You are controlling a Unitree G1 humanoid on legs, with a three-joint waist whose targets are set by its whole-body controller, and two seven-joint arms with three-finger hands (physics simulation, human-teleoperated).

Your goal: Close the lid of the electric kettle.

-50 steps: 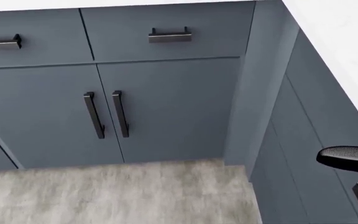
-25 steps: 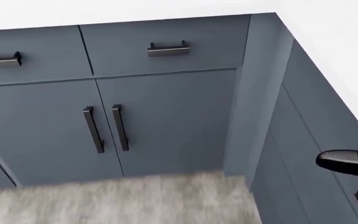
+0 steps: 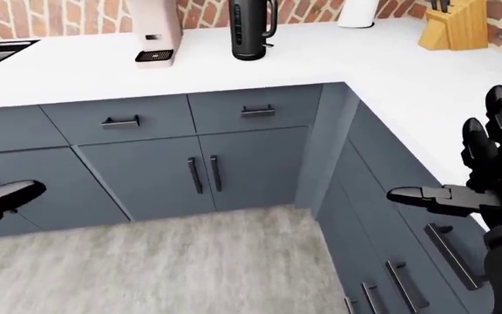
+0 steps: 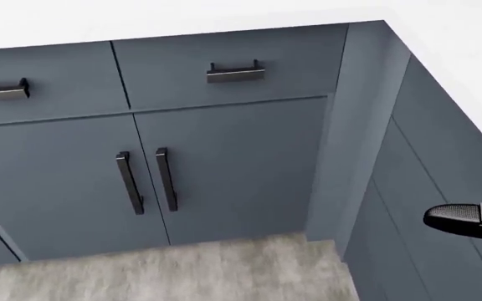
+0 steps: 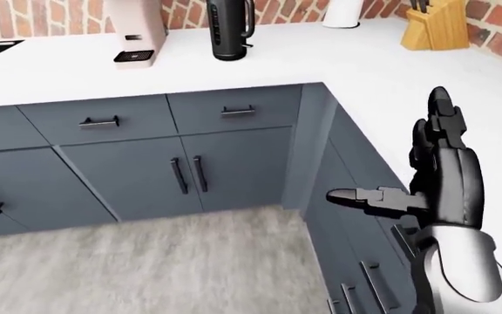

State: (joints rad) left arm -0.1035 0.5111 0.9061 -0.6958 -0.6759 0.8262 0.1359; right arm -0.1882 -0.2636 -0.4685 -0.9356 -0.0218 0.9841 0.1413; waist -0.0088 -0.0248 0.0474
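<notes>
The black electric kettle [image 3: 251, 29] stands on the white counter [image 3: 320, 59] at the top of the left-eye view, near the brick wall. The picture's top edge cuts off its top, so the lid does not show. My right hand [image 5: 399, 157] is open and empty at the right, fingers up and thumb pointing left, beside the right-hand cabinets and far below the kettle. Its thumb also shows in the head view [image 4: 463, 219]. Only one finger of my left hand [image 3: 7, 195] shows at the left edge, low and away from the counter.
A pink coffee machine [image 3: 153, 33] stands left of the kettle. A wooden knife block [image 3: 451, 26] and a white container [image 3: 357, 13] are at the top right. Blue-grey corner cabinets [image 3: 233, 163] with black handles stand under the L-shaped counter. The floor [image 3: 190, 261] is grey.
The whole head view has shifted: the cabinets and handles sit lower in the picture, so the camera has moved. My right thumb stays at the right edge.
</notes>
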